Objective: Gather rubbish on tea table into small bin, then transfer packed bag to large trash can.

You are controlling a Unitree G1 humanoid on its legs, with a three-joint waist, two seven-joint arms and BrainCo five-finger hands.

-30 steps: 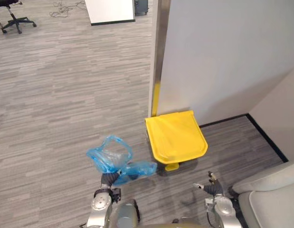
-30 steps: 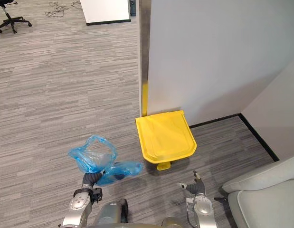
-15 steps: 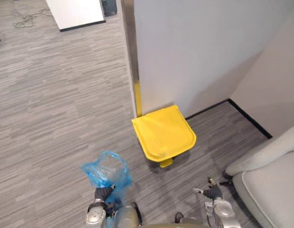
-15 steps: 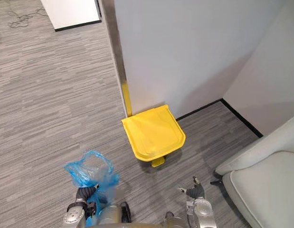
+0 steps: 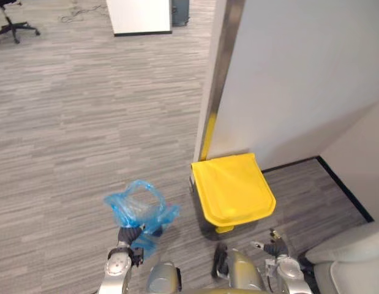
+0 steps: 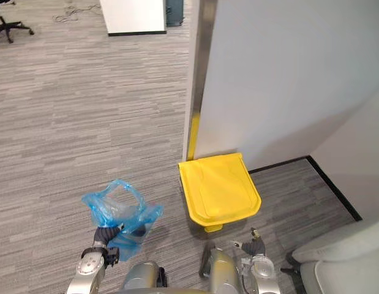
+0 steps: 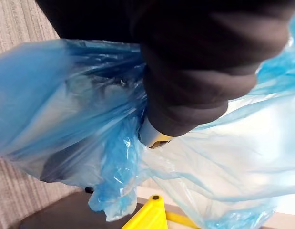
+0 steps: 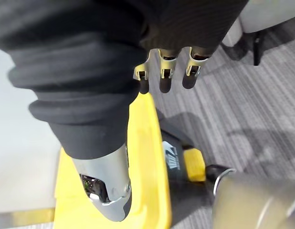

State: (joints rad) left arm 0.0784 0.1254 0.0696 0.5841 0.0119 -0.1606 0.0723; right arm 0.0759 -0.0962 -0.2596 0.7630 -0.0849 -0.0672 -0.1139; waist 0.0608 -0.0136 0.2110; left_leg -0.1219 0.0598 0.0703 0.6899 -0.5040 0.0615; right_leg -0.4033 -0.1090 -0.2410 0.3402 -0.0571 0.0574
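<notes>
A blue plastic bag (image 5: pixel 140 207), bunched and part open at its top, is held above the grey carpet with my left hand (image 5: pixel 127 235) shut on its gathered neck. In the left wrist view the bag (image 7: pixel 90 124) wraps round my hand (image 7: pixel 154 136), hiding most of the fingers. The large yellow trash can (image 5: pixel 233 188) stands with its lid down against the wall corner, to the right of the bag, its pedal (image 5: pixel 223 229) facing me. My right hand (image 5: pixel 272 246) hangs open and empty just in front of the can; its fingers (image 8: pixel 164 72) stay relaxed, clear of the yellow lid (image 8: pixel 147 157).
A grey partition wall with a metal edge (image 5: pixel 218 73) rises behind the can. A pale sofa (image 6: pixel 342 263) sits at the lower right. Far off at the back stand an office chair (image 5: pixel 11 24) and a white cabinet (image 5: pixel 140 15). Open carpet lies to the left.
The whole picture has swung, so the camera moved. The bag stays in my left hand, and its loose lower part has shifted. The right hand has moved a little and stays open.
</notes>
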